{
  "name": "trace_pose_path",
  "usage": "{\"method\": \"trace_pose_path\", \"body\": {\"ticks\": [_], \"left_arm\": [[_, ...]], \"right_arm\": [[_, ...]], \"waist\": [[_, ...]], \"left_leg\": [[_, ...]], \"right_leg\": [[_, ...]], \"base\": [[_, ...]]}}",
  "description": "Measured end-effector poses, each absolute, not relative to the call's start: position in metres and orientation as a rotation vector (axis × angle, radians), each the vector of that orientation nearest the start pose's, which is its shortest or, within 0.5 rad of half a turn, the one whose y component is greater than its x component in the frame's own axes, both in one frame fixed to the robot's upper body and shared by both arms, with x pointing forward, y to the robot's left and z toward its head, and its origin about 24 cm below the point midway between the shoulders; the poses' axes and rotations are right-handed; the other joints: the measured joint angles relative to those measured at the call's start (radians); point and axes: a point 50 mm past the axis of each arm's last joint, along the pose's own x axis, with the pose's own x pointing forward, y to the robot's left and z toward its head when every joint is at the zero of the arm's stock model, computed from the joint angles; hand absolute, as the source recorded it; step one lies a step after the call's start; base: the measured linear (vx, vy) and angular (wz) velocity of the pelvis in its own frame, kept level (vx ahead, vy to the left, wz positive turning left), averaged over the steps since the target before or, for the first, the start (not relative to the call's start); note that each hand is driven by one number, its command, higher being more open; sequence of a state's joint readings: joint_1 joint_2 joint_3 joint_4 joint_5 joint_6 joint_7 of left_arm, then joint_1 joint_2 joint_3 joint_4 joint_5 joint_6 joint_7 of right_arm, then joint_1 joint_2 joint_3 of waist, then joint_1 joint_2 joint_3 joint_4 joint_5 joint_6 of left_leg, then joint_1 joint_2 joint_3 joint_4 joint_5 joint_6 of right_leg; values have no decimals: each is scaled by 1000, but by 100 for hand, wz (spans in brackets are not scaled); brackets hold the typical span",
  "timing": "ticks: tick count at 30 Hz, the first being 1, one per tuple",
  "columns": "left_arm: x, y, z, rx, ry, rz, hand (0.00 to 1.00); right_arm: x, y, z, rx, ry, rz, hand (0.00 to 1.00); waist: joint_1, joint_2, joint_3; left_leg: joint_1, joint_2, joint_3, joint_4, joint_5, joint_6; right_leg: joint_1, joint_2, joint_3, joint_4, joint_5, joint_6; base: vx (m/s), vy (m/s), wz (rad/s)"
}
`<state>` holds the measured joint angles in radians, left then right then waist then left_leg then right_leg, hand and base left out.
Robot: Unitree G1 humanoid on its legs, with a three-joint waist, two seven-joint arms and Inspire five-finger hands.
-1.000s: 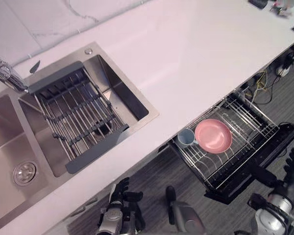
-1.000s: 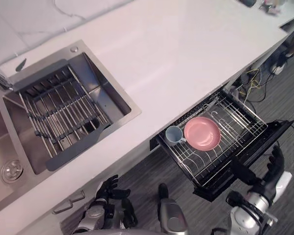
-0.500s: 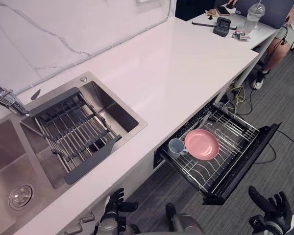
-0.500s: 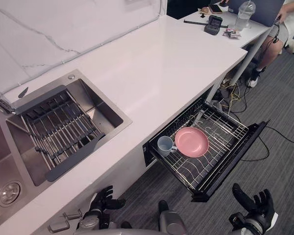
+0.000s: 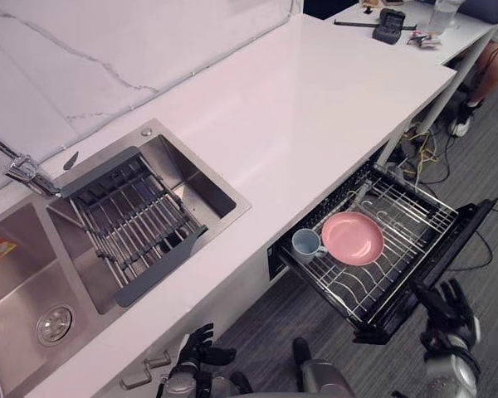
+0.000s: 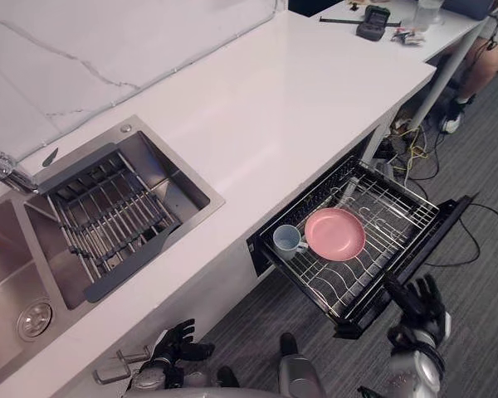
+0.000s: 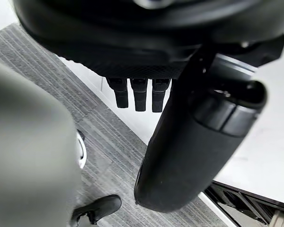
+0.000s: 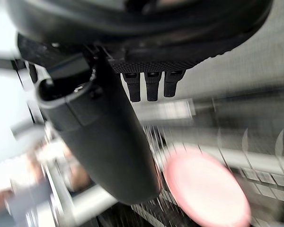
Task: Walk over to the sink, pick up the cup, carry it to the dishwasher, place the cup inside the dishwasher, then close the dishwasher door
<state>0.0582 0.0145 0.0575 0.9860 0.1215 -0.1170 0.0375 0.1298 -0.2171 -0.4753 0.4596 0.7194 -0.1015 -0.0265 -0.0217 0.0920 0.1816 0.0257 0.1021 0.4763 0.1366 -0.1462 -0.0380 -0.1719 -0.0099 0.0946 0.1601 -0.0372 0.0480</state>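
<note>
The cup point(image 5: 307, 245) stands upright in the pulled-out dishwasher rack point(image 5: 411, 228), just beside the pink plate point(image 5: 353, 238) that also lies in this rack. My right hand point(image 5: 452, 319) is near the rack's outer corner, by the open dishwasher door point(image 5: 448, 253), with its fingers spread wide and empty. My left hand point(image 5: 197, 352) is well apart from the rack, relaxed and holding nothing.

Location type: kitchen. Indicators: white countertop point(image 5: 315, 99) with stainless double sink point(image 5: 201, 176) at 9 o'clock; open dishwasher point(image 5: 436, 265) at 4 o'clock.
</note>
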Motion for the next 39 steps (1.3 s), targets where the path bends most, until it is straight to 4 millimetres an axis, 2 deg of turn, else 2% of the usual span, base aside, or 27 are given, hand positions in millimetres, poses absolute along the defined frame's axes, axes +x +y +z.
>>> {"method": "trace_pose_path", "body": {"ticks": [7, 11, 15, 23, 26, 32, 35, 39], "left_arm": [[125, 165, -151, 126, 933, 1, 90], [127, 163, -150, 150, 915, -26, 90], [128, 164, -149, 168, 910, -41, 90], [131, 170, -147, 184, 898, -34, 90], [132, 174, -146, 195, 894, -26, 90], [132, 177, -146, 204, 894, -22, 90], [134, 181, -145, 214, 890, -18, 90], [132, 191, -145, 241, 898, 0, 90]], "right_arm": [[170, -317, -47, 486, 243, -655, 90], [188, -306, -49, 517, 248, -585, 90], [207, -289, -50, 548, 254, -494, 90], [223, -267, -55, 572, 298, -412, 90], [228, -268, -53, 563, 297, -409, 90], [245, -269, -46, 510, 308, -412, 90], [248, -274, -45, 480, 322, -442, 90], [247, -273, -49, 419, 360, -455, 90]], "waist": [[-18, 4, 4], [-18, 10, 7], [-12, 12, 8], [15, 11, 7], [33, 10, 7], [46, 7, 4], [62, -4, -2], [63, -23, -12]], "left_leg": [[-8, -22, -74, -29, 25, 7], [-18, -39, -149, -47, 45, 16], [-20, -48, -230, -65, 56, 14], [-42, -48, -358, -95, 96, 4], [-56, -50, -412, -101, 111, 1], [-72, -59, -498, -121, 140, -3], [-83, -60, -533, -127, 149, -7], [-88, -59, -550, -127, 151, -10]], "right_leg": [[33, -14, -39, -64, 32, 1], [69, -21, -70, -141, 76, 0], [92, -27, -97, -184, 100, -4], [125, -30, -221, -203, 95, -11], [132, -32, -273, -203, 90, -13], [150, -34, -355, -211, 80, -16], [151, -33, -389, -211, 73, -19], [154, -31, -404, -212, 69, -21]], "base": [[-13, 4, 19], [-44, -12, 22], [-50, -13, 19], [-13, -40, 46], [1, -38, 46], [-31, -29, 42], [-12, -25, 36], [15, -11, 11]]}}
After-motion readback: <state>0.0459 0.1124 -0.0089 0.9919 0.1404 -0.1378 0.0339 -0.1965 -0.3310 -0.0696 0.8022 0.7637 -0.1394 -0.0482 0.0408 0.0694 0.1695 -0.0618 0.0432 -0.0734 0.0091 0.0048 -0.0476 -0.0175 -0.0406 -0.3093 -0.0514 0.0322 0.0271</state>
